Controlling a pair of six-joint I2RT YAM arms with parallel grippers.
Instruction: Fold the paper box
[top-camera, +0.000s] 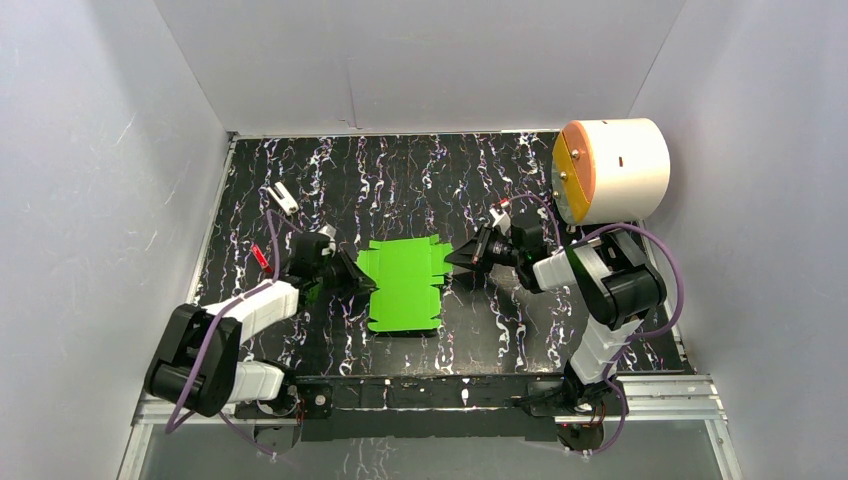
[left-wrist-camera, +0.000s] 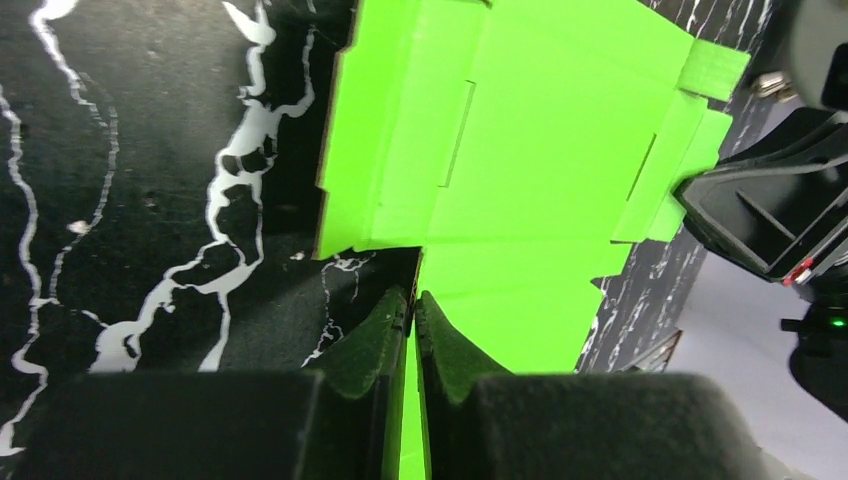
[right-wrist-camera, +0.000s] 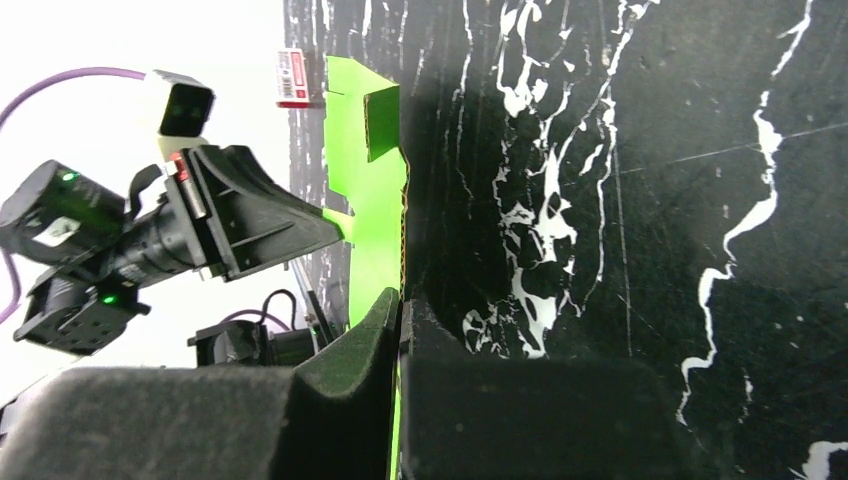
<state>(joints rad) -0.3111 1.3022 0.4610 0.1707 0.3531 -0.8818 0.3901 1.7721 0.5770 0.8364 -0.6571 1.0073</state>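
Worktop of black, white-veined surface (top-camera: 480, 180) lies beneath everything in the top view. At its 10 o'clock corner lies a small white block-shaped object (top-camera: 284, 197), too small to identify. A small red item (top-camera: 261, 257) lies near the 9 o'clock edge, just beside the left arm's wrist.

The left tool (top-camera: 352, 272) reaches in from 8 o'clock and meets the 9 o'clock edge of the paper box (top-camera: 405, 285), a bright green die-cut sheet of thin card with notched tabs, held spread just above the middle of the worktop. In the left wrist view, the left tool (left-wrist-camera: 412, 300) has its two black pads pressed narrow on the sheet (left-wrist-camera: 530, 150), with a sliver of green showing between them.

The right tool (top-camera: 455, 258) comes from 3 o'clock and meets the sheet's 2 o'clock tabs. In the right wrist view, this tool (right-wrist-camera: 400, 300) is likewise pinched tight on the green edge (right-wrist-camera: 375, 200), and a small flap near the sheet's far end is bent up.

A large white cylinder with an orange-yellow face (top-camera: 620, 165) stands at the worktop's 2 o'clock corner, well apart from the sheet.
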